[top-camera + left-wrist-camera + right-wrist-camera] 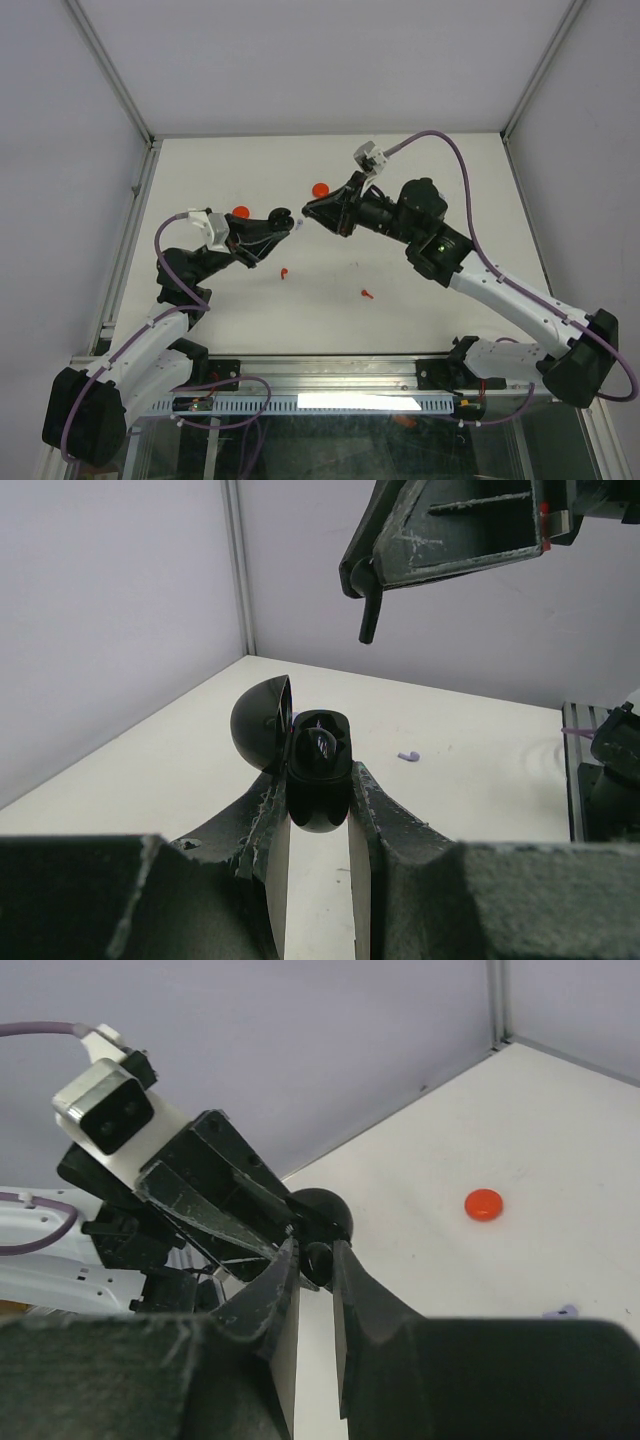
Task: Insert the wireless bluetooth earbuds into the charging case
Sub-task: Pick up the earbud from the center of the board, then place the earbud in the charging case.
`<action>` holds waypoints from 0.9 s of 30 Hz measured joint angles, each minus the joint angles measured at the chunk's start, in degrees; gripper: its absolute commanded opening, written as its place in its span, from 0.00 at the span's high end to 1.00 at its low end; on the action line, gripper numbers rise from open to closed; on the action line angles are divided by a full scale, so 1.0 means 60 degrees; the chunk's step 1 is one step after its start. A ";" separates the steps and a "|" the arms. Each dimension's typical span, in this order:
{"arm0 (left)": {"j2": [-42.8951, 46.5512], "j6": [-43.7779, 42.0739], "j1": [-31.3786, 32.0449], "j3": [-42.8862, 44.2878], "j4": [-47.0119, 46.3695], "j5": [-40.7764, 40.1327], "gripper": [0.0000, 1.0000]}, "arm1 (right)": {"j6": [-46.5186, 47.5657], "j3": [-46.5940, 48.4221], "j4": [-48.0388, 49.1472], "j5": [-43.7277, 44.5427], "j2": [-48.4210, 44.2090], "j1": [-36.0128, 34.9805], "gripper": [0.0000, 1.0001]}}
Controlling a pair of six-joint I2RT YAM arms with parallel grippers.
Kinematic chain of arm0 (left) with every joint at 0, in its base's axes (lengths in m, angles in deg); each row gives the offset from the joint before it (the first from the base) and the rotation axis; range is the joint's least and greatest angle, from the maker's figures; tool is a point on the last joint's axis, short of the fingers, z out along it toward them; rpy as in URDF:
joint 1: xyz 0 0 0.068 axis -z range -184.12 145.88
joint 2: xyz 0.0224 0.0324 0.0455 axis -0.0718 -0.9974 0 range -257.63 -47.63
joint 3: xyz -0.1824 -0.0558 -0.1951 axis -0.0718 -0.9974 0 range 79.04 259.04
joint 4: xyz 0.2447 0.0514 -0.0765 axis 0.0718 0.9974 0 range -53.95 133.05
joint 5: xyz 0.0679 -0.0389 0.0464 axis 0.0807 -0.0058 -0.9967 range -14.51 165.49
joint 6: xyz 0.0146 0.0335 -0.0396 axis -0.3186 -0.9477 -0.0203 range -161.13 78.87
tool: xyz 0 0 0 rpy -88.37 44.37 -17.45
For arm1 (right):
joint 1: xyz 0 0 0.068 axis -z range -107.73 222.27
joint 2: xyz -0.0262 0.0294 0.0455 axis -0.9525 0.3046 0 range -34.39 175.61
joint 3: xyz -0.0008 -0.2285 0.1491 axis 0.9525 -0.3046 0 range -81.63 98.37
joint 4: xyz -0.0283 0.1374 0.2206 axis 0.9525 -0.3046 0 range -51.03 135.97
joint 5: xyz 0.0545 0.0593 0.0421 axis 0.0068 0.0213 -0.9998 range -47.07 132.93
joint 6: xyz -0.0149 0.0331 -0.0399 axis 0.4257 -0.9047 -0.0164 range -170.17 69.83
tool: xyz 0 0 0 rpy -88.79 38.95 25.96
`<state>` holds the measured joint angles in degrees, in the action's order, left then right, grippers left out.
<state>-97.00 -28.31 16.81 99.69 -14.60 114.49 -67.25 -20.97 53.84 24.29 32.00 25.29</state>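
Charging case (318, 755), held off the table (220, 165) by the left gripper (287, 219): its fingers are pressed against the two flanks of the base, the lid (262, 718) is swung open to the left and the wells face up. Above it, the right gripper (314, 1260) is pinched on the head of a black earbud (370, 612), stem hanging down, close to the case mouth but apart from it.

Handling, as a judgement: the earbud is hard, glossy and very light. It will likely twist or pop out of the grip if you squeeze unevenly. Hold it at the bulb and leave the stem free to enter the well. The case is smooth and rounded, so downward pressure may rock it between the fingers. Seat the earbud gently and straight.

Room: both sets of fingers nearly meet, so approach from above and keep clear of the raised lid. On the table lie two red earbuds (285, 272) (367, 294), a lavender earbud (409, 755) and two red discs (240, 212) (320, 188), all well below the working point. The side walls (120, 630) stand well apart.
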 measured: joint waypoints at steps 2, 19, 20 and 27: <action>0.0000 0.0007 0.0000 0.0000 0.0000 0.0026 1.00 | -0.0186 -0.0113 0.0401 -0.0171 0.0004 -0.0087 0.87; 0.0000 0.0255 0.0000 -0.0004 -0.0419 0.0102 1.00 | -0.1009 -0.0146 0.1741 -0.0776 0.0998 -0.0535 0.87; 0.0004 0.0259 0.0000 -0.0004 -0.0426 0.0102 1.00 | -0.1045 -0.0146 0.1770 -0.0780 0.1020 -0.0539 0.87; 0.0047 0.0266 0.0000 -0.0004 -0.0433 0.0124 1.00 | -0.1198 -0.0149 0.2014 -0.0769 0.1064 -0.0546 0.87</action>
<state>-96.71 -26.71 16.81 99.66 -17.20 115.24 -74.44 -21.86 65.93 19.68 38.39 22.01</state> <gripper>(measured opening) 0.238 0.174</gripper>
